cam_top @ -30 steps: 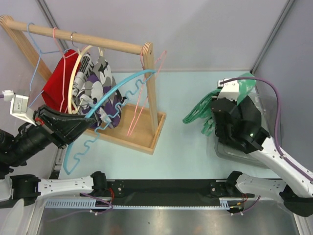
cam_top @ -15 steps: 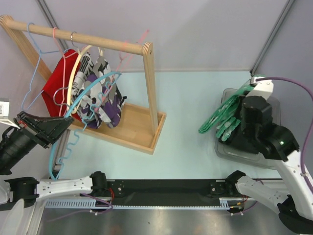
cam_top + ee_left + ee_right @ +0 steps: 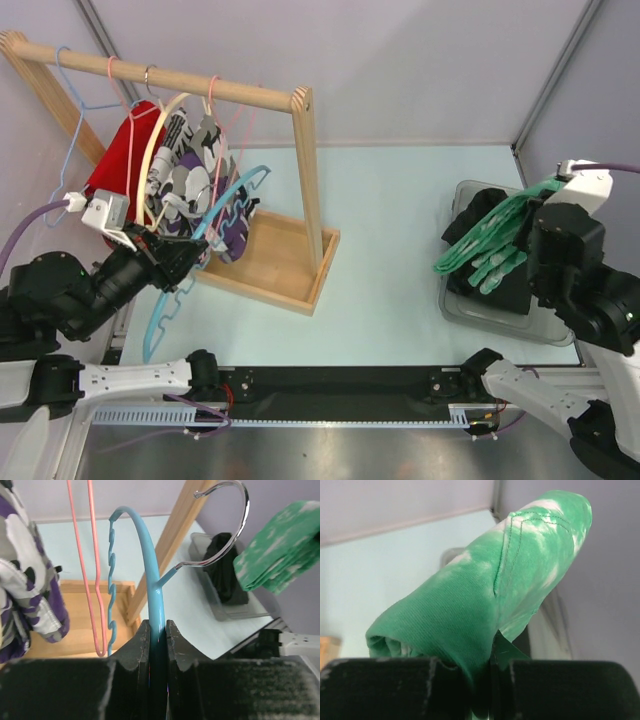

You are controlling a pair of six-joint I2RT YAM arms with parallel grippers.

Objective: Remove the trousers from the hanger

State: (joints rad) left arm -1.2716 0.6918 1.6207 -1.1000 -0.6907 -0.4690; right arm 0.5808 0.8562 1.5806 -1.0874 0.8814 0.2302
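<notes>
My left gripper is shut on a bare blue hanger with a metal hook; it shows in the top view held beside the wooden rack. My right gripper is shut on the green trousers. In the top view the trousers hang from the right gripper above a clear bin at the right, which holds a dark garment.
The rack's rail carries a red garment, purple-and-white patterned clothes, a pink hanger and a pale blue one. The rack's wooden base tray lies below. Grey walls close in the back and sides.
The left arm has swung the blue hanger in close to the rack. The right arm has carried the green trousers further right, over the bin. The pink hanger has shifted along the rail.
</notes>
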